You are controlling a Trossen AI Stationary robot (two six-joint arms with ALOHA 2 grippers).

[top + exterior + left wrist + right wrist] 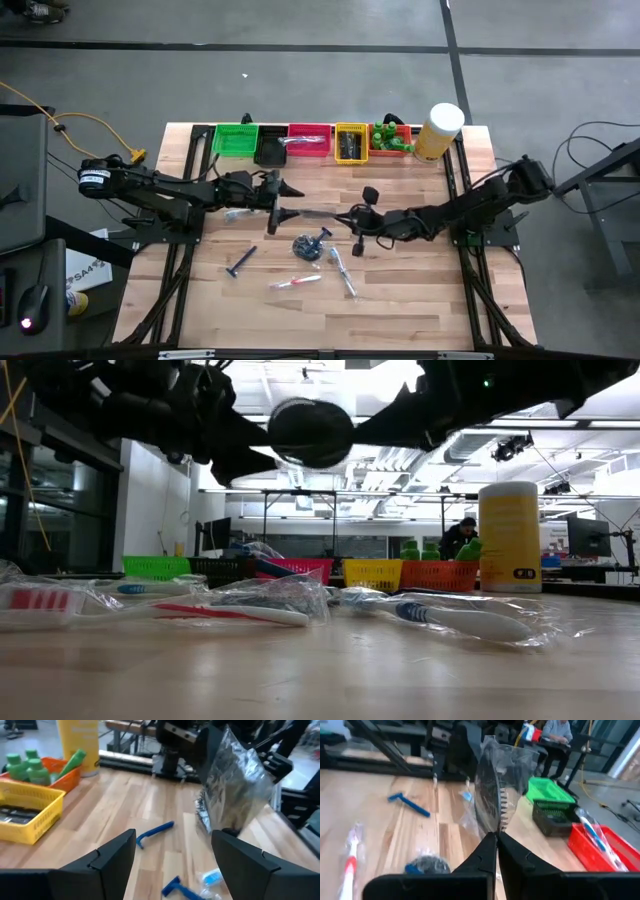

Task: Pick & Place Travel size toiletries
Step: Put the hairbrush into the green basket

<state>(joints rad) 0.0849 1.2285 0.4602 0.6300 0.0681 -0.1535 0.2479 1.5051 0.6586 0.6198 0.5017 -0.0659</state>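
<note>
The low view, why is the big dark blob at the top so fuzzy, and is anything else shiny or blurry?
Low view: the dark arms and round blob sit too close to the camera, so they blur; bright ceiling lights glare behind them. Right wrist view: the clear-wrapped comb glints in the right claw. Left wrist view: the same wrapper shines.

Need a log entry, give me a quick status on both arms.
Right end effector shut on clear-wrapped comb, lifted mid-table. Left end effector open, facing it. Other toiletries below, blue razor among them; nothing blocking.
</note>
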